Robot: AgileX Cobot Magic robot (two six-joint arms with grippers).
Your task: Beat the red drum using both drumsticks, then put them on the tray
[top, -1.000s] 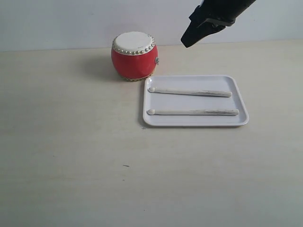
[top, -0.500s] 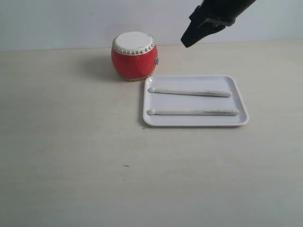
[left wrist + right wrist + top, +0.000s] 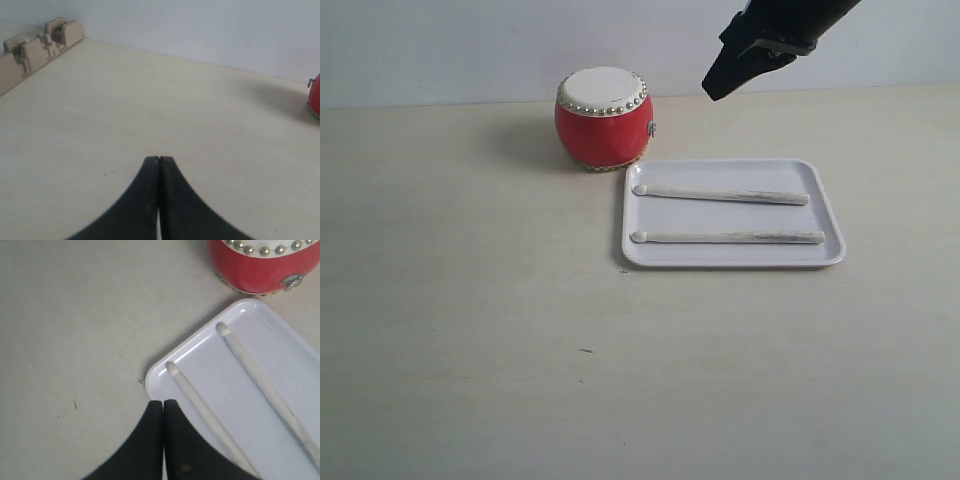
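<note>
Exterior view: upright on the table [image 3: 470, 300], the red drum [image 3: 604, 118]; just beside it, the tray [image 3: 720, 216], with both drumsticks [image 3: 720, 195] flat inside, side by side. Higher up, the right claw [image 3: 712, 92], pressed together, empty.

Left wrist view: left claw [image 3: 159, 161] pressed together, gripping nothing, well above the table; the drum's red edge well apart.

Right wrist view: closed tips over the tray's corner, clear of both sticks.

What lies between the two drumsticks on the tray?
Only bare tray surface lies between the far drumstick and near drumstick; the exterior view shows it.
</note>
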